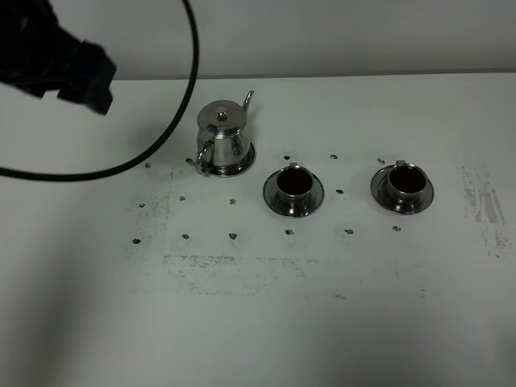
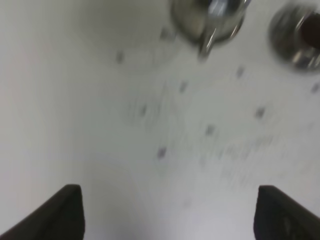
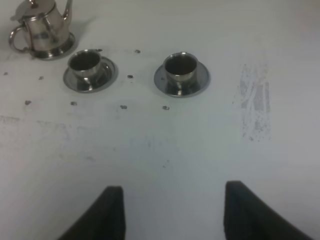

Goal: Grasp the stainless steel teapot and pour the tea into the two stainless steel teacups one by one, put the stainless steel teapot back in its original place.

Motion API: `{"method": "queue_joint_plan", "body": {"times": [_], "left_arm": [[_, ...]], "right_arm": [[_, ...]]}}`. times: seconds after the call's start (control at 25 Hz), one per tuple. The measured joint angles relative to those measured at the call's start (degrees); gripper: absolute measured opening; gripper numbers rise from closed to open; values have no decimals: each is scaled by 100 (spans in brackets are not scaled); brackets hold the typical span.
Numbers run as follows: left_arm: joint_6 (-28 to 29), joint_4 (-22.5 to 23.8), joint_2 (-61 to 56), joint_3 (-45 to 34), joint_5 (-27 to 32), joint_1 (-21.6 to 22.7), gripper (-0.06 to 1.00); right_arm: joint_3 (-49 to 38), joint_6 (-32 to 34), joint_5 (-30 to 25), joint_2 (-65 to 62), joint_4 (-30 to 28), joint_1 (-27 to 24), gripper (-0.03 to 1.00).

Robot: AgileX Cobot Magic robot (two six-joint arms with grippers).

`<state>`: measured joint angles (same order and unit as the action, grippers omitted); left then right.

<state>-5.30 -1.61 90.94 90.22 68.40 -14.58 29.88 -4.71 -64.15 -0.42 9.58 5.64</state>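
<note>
Teapot (image 1: 222, 139) upright on white table (image 1: 258, 322), left of two teacups (image 1: 293, 184) (image 1: 403, 182) on saucers, both with dark tea inside; left gripper (image 2: 167, 212) spread wide, holding nothing, right gripper (image 3: 172, 212) parted, empty, both well short of teapot.

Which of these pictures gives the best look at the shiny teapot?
The high outside view: the teapot stands whole and sharp, lid, spout and handle clear. The right wrist view catches it smaller in a corner, partly cropped; the left wrist view shows only a blurred, cut-off base.
</note>
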Motion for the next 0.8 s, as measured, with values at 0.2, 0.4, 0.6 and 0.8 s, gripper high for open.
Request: {"method": "queue_joint_plan", "body": {"times": [0.2,0.4,0.6,0.8], "left_arm": [[21,-27,-1258,-1893,-385,495,68],[26,-92,-2822,-3976,-591,1194,68],[64,-264,-4133,-5424,-681,1802,68],[187,-273,-5228,-6017,-785,1905,68]], "right_arm": [[0,0,0,0,1,0,43],[0,0,0,0,1,0,43],[0,0,0,0,6,0,43],[0,0,0,0,6,0,43]]}}
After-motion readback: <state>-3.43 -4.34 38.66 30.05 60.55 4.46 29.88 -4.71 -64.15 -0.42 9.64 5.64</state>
